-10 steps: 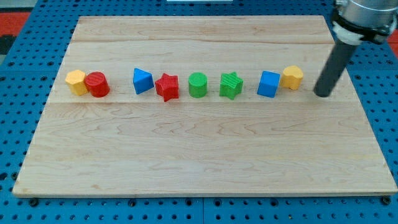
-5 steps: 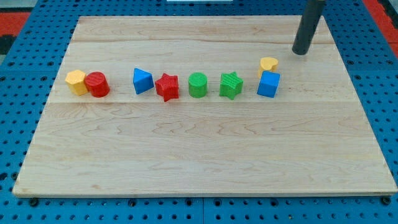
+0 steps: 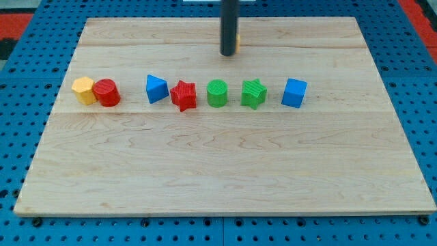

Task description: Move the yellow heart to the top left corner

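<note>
No pincer is fitted, so there are no jaws to report as apart or together; the arm is ending in a dark rod, and my tip (image 3: 227, 53) is resting on the tabletop (image 3: 205, 178) near the view's top, about mid-width. The yellow heart (image 3: 237, 44) is showing only as a sliver at the rod's right edge. It appears to be touching or just behind the rod, though the rod is hiding the contact.

The row below, from yellow block (image 3: 83, 89) to blue cube (image 3: 294, 92), is lying well apart from the heart.

Judgement: the push leftward is under way, roughly half done. To do it well, the tip should be bearing on the heart's right side, centred, driving steadily left and slightly upward, correcting if the heart is slipping round the rod.
</note>
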